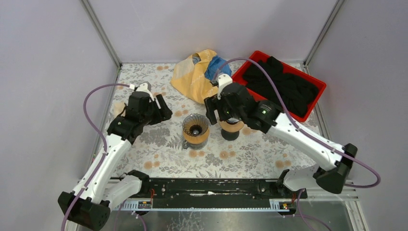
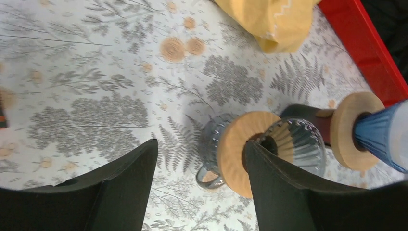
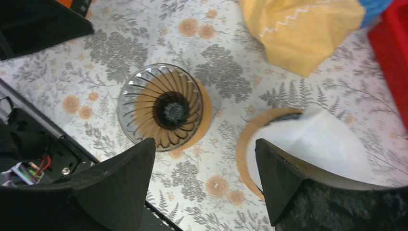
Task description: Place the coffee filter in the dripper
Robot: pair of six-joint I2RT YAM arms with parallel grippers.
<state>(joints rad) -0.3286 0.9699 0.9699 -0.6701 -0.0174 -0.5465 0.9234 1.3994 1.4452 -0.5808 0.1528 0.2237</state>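
Note:
The glass ribbed dripper (image 1: 195,129) with a wooden collar stands on the floral table at centre; it also shows in the left wrist view (image 2: 293,139) and the right wrist view (image 3: 166,107). To its right stands a filter holder (image 1: 231,127) with a wooden ring. The white coffee filter (image 3: 317,144) sits in that ring. My right gripper (image 1: 227,118) hovers over the holder, open and empty (image 3: 204,144), with its right finger over the filter's edge. My left gripper (image 1: 163,111) is open and empty (image 2: 201,144), up and to the left of the dripper.
A yellow cloth bag (image 1: 195,72) with a blue item (image 1: 217,67) lies at the back centre. A red tray (image 1: 313,103) holding black cloth (image 1: 284,86) sits at the back right. A metal rail runs along the near edge.

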